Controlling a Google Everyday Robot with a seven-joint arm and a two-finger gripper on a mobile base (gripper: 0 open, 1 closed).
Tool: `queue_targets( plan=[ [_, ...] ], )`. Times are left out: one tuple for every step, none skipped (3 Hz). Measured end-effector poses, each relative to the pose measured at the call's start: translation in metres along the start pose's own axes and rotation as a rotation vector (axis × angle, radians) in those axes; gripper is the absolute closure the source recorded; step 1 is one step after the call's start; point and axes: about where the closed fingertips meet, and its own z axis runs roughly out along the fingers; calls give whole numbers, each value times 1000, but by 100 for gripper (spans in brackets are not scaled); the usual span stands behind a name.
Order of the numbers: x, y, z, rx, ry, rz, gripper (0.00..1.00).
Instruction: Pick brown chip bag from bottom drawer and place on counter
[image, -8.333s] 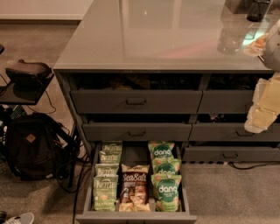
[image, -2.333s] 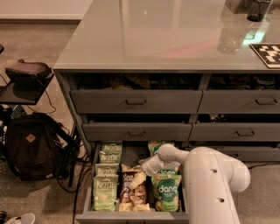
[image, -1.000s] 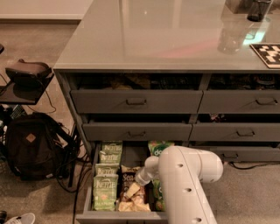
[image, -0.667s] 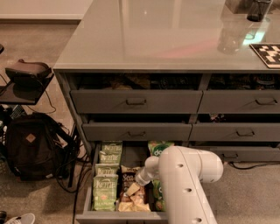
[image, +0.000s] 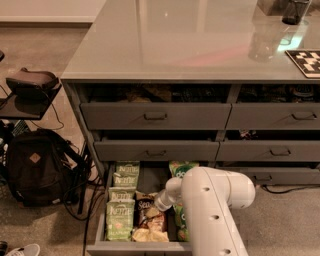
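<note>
The grasping step is in hand: the gripper (image: 161, 203) is low in the bottom drawer (image: 101, 227), at the brown chip bag (image: 148, 216) lying there, though whether it holds the bag I cannot tell; next probably comes a firm hold and a lift to the counter (image: 175, 40).

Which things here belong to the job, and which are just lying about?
Job: brown chip bag, bottom drawer, counter, end effector low over the bag in the drawer.
Lying about: pale green chip bags, backpack, glass.
</note>
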Motion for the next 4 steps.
queue_targets(
  plan=[
    [0,0,0,0,0,0,89],
    [0,0,0,0,0,0,100],
    [-4,2,-8,0,0,0,100],
    [-8,4,-14,0,0,-1,100]
  ],
)
